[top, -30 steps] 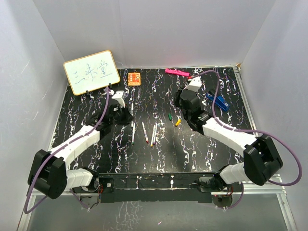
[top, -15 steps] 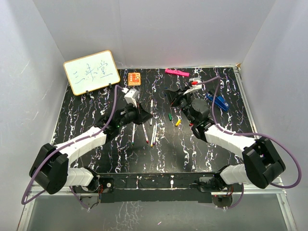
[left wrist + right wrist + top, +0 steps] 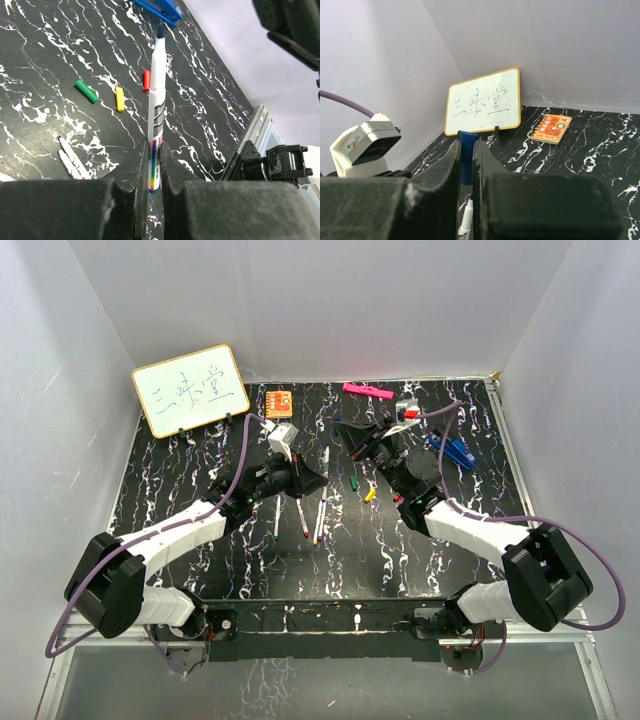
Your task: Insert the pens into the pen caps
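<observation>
Nothing capped yet as far as I can see: at least three loose pens lie bare on the black marbled table just ahead of the arm bases, side by side, near but not touching the caps. First pairing is in hand, mid-air, above them. Left gripper is clamped on the tail end of a held pen: white barrel, dark blue tip bare and pointing away from the fingers, rainbow strip and dark print bands low on the barrel; it sits straight between the pads. Right gripper is pinched on a blue cap, stubby, mostly sunk between the fingers; which way its open end faces I cannot tell. In the right wrist view a white pen end shows just below the cap, close, not in it. So, by my judgement: pick-ups done, alignment under way, insertion left, then all the other pens. Beyond the loose pens, green cap, yellow cap and red cap lie on the table, apart from each other, unfilled. Further back: blue clip-like object, orange booklet, pink bar, whiteboard against the wall.
</observation>
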You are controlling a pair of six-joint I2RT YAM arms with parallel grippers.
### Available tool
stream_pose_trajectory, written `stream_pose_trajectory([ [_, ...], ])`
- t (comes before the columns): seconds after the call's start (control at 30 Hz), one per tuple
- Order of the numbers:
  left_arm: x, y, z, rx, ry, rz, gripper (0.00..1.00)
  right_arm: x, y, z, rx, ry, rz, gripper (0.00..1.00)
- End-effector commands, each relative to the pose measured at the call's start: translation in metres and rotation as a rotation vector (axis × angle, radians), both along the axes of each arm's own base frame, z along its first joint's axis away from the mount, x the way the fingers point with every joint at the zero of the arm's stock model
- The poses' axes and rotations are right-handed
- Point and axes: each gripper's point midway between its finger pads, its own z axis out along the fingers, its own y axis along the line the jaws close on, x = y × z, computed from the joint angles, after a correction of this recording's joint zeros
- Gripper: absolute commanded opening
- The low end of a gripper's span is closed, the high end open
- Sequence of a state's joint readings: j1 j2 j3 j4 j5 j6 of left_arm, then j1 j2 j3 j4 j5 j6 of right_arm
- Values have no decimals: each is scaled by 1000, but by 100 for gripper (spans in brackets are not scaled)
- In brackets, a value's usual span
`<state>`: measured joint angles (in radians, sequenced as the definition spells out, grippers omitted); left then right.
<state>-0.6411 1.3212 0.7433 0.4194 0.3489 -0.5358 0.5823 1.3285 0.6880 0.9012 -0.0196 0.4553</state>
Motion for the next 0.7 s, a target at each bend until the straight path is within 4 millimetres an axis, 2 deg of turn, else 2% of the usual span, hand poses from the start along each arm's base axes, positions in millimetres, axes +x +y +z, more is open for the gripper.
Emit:
stream_pose_trajectory([
  [0.0,-1,-14,34,-63,-76,-47,0,-5,2,14,41,-50,28,0],
  [0.23,-2,-16,43,-62,-105,-55,0,-2,3,7,35,-32,24,0],
  [0.67,0,-15,43,-56,-115,-40,0,-2,4,2,34,-14,30,0],
])
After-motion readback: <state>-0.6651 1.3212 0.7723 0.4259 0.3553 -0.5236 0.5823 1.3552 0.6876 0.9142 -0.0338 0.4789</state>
